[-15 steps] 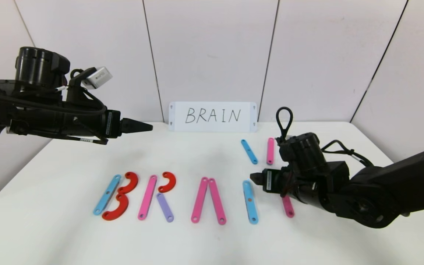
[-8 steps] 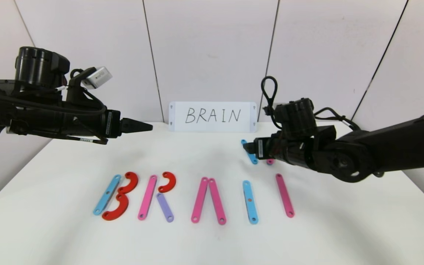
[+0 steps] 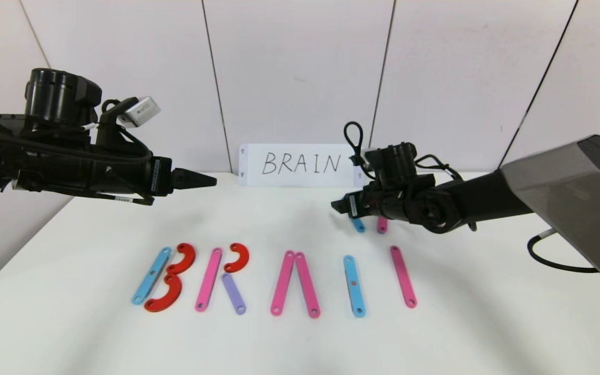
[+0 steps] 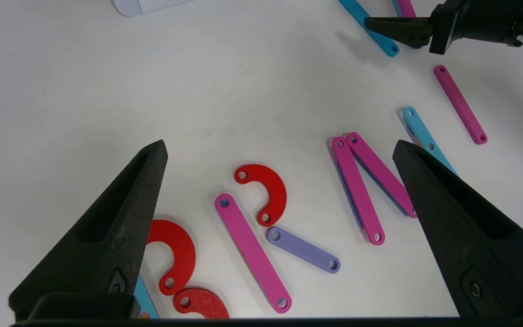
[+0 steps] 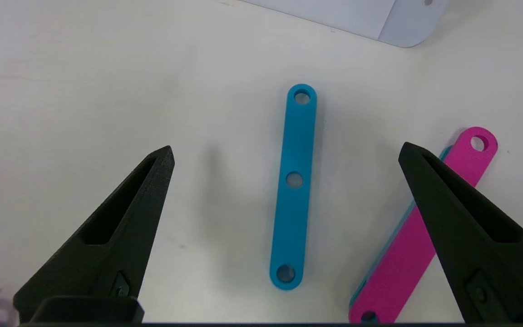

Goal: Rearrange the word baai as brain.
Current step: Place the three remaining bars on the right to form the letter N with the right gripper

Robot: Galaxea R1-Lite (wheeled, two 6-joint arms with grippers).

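Observation:
The strip letters lie in a row on the white table [image 3: 300, 344]: a blue bar [image 3: 151, 275] with two red C-curves [image 3: 175, 278], a pink bar [image 3: 209, 279] with a red curve [image 3: 237, 257] and a short purple bar [image 3: 234, 294], two pink bars [image 3: 295, 284] meeting at the top, a blue bar [image 3: 354, 286], and a pink bar [image 3: 403, 276]. My right gripper [image 3: 337, 206] is open and empty above a spare blue bar [image 5: 293, 186] that lies between its fingers, with a spare pink bar [image 5: 425, 231] beside it. My left gripper [image 3: 211, 180] is open, parked high at the left.
A white card [image 3: 301, 165] with handwritten "BRAIN" stands against the back wall. The table's back right corner and front edge bound the work area. A black cable [image 3: 555, 260] hangs at the right.
My right gripper has left the pink bar in the letter row, risen and moved back and left to hover over the spare blue and pink bars. The left arm has barely moved.

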